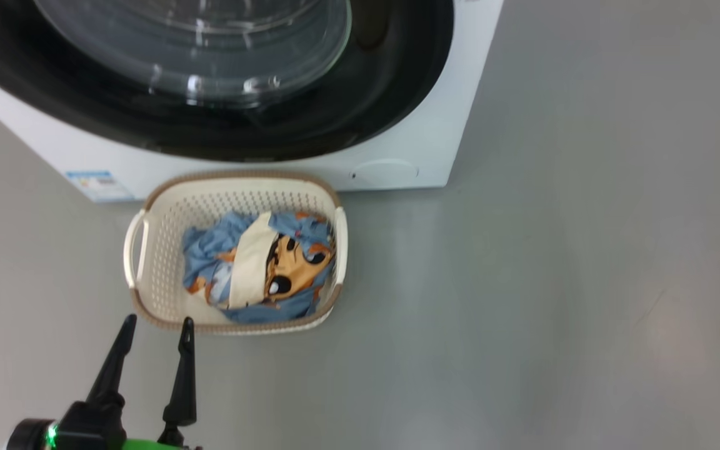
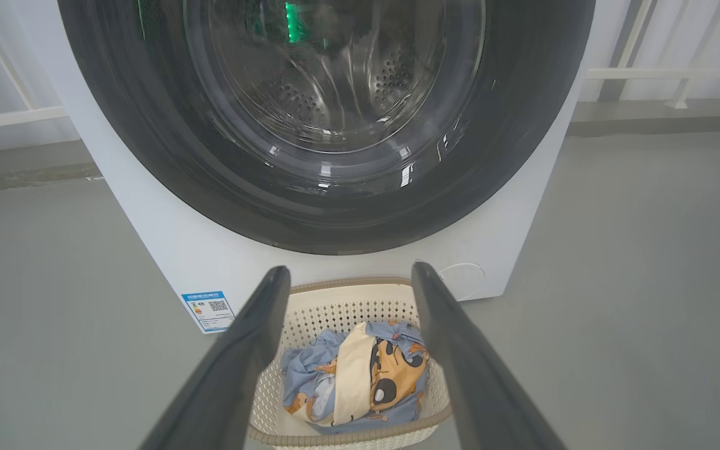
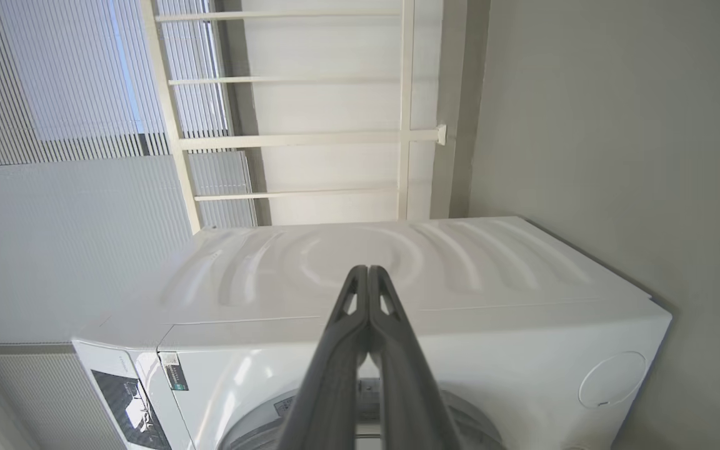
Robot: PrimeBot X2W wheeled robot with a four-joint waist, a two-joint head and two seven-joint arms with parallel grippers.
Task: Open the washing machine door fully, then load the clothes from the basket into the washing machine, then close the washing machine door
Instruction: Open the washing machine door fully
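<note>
- Head: left gripper (image 1: 158, 320) is hovering just by the basket (image 1: 141, 250), jaws wide, holding nothing; clothes (image 1: 260, 269) are sitting inside.
- Left wrist: door (image 2: 147, 144) is looking shut, so grabbing clothes now is probably jumping the order.
- Right wrist: right gripper (image 3: 367, 270) is pointing at the washer (image 3: 460, 269), jaws pressed together, empty.

We count 1 washing machine (image 1: 435, 125) w/ 1 door (image 1: 210, 44) & 1 blue label (image 1: 99, 184). We see 1 basket (image 1: 160, 262) w/ 1 heap of clothes (image 1: 260, 269); can't count pcs.
</note>
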